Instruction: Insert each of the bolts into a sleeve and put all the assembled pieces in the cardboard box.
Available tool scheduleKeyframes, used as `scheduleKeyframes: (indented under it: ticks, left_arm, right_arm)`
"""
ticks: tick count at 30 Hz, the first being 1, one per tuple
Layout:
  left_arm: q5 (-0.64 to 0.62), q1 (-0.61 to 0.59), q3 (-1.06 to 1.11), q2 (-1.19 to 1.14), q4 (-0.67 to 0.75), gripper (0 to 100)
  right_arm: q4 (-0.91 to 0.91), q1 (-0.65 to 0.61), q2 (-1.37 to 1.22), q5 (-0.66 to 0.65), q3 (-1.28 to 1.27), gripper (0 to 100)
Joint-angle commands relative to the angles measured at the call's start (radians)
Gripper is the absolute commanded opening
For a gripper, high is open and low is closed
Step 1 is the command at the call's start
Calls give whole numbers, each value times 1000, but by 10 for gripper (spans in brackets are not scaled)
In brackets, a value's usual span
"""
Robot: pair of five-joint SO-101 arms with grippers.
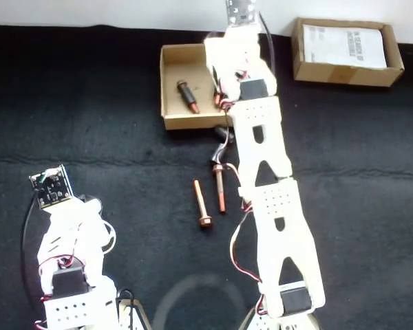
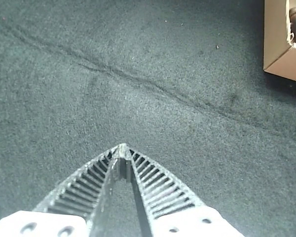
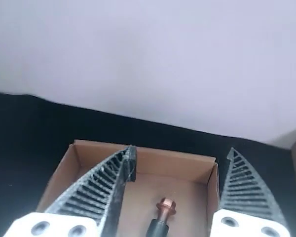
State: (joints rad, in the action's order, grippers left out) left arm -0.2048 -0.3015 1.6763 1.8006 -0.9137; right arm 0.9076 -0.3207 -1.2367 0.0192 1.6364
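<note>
The open cardboard box (image 1: 171,82) sits at the back middle of the black mat. Inside it lies one bolt in a black sleeve (image 1: 188,96). My right arm (image 1: 272,199) stretches from the front up over the box. My right gripper (image 3: 181,150) hangs open above the box (image 3: 187,165), with nothing between its fingers. A second assembled piece with a copper head (image 3: 166,205) lies below it. Two bare copper bolts (image 1: 202,203) (image 1: 220,189) lie on the mat in front of the box, with a dark sleeve (image 1: 219,151) just behind them. My left gripper (image 2: 122,148) is shut and empty over bare mat at the front left.
A second cardboard box (image 1: 299,65) holding a white sheet of paper stands at the back right. A corner of the task box (image 2: 283,44) shows far from my left gripper. A crease (image 2: 138,81) runs across the mat. Open mat lies between the arms.
</note>
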Motion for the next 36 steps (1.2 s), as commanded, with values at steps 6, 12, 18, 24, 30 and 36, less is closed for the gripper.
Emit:
scheduleKeyframes:
  ticks: [6,12,18,24,30,36]
  left_arm:
    - [6,-12,19,8,2,13]
    - [6,-12,19,8,2,13]
    - [6,-12,19,8,-2,13]
    - [6,-12,19,8,-3,13]
    - [6,-12,19,8,-3,13]
    - [6,-12,19,8,-2,13]
  right_arm:
    - [318,-21,153,130,142,263]
    - [512,-22,259,213,142,263]
    - [756,-22,317,338,142,263]
    - [858,-21,280,430,139,263]
    - [858,-21,231,428,139,263]
    - [858,-47,136,427,139,263]
